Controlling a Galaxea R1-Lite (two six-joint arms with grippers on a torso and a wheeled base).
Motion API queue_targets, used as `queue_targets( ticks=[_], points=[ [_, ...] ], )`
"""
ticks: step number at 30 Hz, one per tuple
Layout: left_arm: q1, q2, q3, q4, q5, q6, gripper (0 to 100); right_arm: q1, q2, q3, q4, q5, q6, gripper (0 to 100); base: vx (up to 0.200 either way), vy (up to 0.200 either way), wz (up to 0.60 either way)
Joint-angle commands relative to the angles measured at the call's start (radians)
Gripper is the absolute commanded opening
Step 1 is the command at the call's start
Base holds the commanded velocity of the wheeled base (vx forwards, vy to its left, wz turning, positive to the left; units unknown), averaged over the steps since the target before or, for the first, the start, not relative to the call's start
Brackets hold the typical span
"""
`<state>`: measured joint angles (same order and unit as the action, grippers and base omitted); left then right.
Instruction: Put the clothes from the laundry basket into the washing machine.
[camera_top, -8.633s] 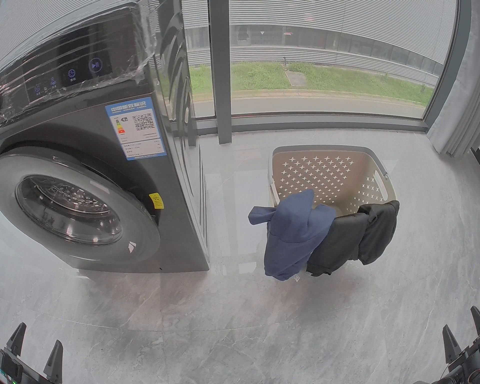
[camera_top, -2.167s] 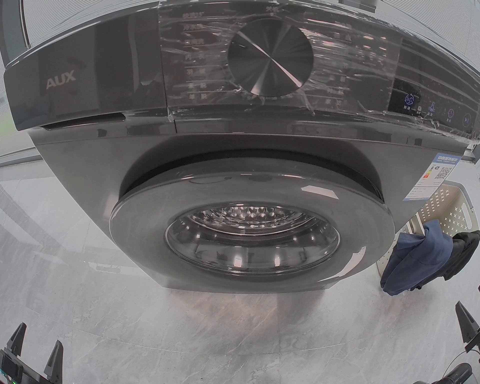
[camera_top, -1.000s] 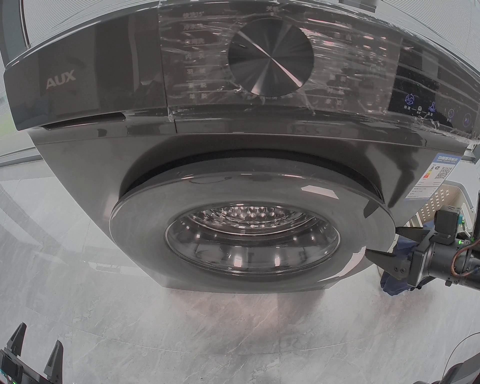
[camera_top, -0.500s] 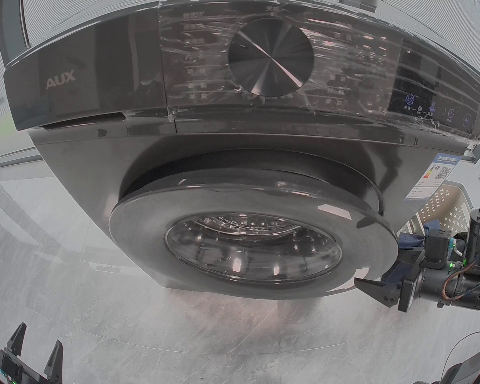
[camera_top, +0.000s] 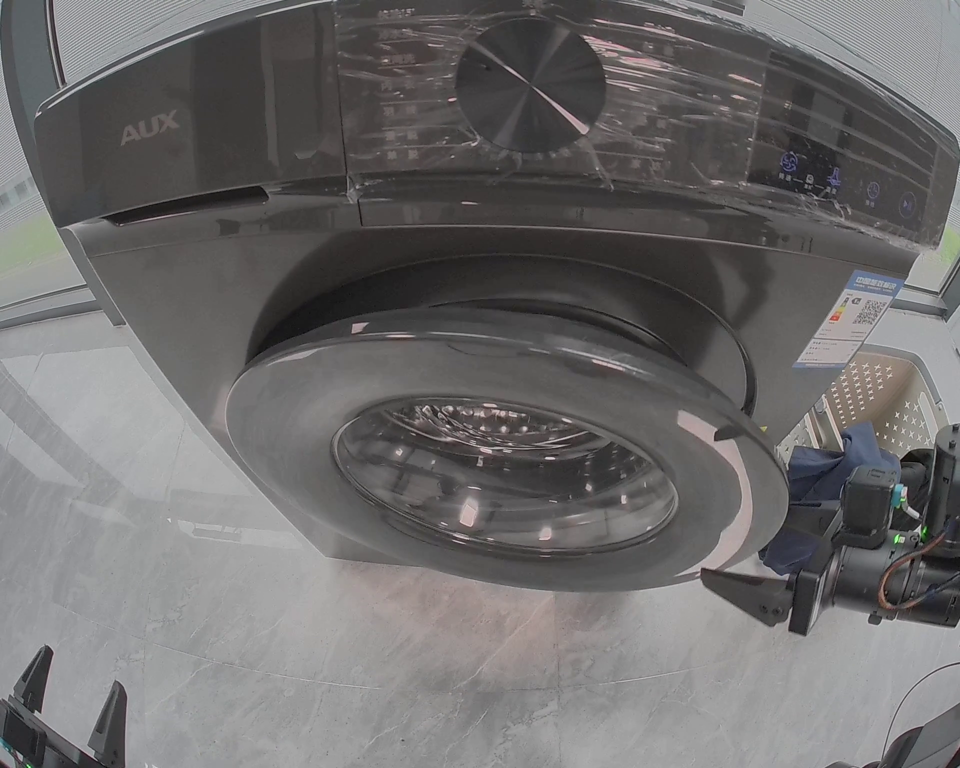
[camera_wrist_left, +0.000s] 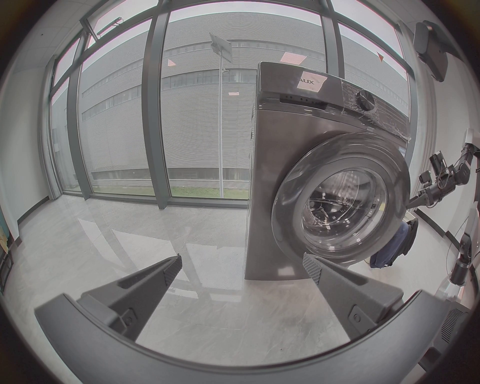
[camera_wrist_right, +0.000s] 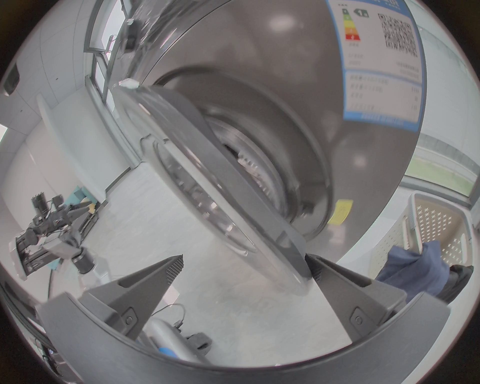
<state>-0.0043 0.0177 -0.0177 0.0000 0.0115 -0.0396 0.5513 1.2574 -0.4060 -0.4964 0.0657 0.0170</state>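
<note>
Pale marble floor (camera_top: 400, 660) surrounds a grey washing machine (camera_top: 200, 270), its round door (camera_top: 500, 345) ajar, with a blue-bordered QR-code label (camera_top: 848, 318) on the front. The right gripper (camera_wrist_right: 242, 261), jaws apart, straddles the door's edge; the left gripper (camera_top: 78, 670) sits low, jaws apart. Blue and dark clothes (camera_top: 825, 475) drape the laundry basket (camera_top: 880, 385) alongside.

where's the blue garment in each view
Head view: blue garment draped on the laundry basket rim, far right.
Left wrist view: blue garment beside the washing machine door, at its free edge.
Right wrist view: blue garment on the laundry basket rim.
Shared landmark: the washing machine door.
</note>
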Motion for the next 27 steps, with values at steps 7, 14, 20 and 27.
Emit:
queue_targets(
  ticks=[7,14,20,27],
  points=[
    [0.000,-0.013,0.015,0.000,0.001,0.001,100,0.001,-0.064,0.033,0.007,-0.001,0.000,100,0.000,0.000,0.00],
    [0.000,-0.013,0.016,0.000,0.001,0.000,100,0.032,0.008,0.013,-0.002,0.000,0.001,100,-0.200,0.000,0.00],
    [0.000,-0.013,0.016,0.000,0.001,0.001,100,0.075,-0.013,0.058,-0.001,0.011,0.001,100,-0.067,0.000,0.00],
    [0.000,-0.013,0.016,0.000,0.001,0.001,100,0.095,-0.053,0.079,-0.001,0.014,0.012,100,0.000,0.000,0.00]
  ],
)
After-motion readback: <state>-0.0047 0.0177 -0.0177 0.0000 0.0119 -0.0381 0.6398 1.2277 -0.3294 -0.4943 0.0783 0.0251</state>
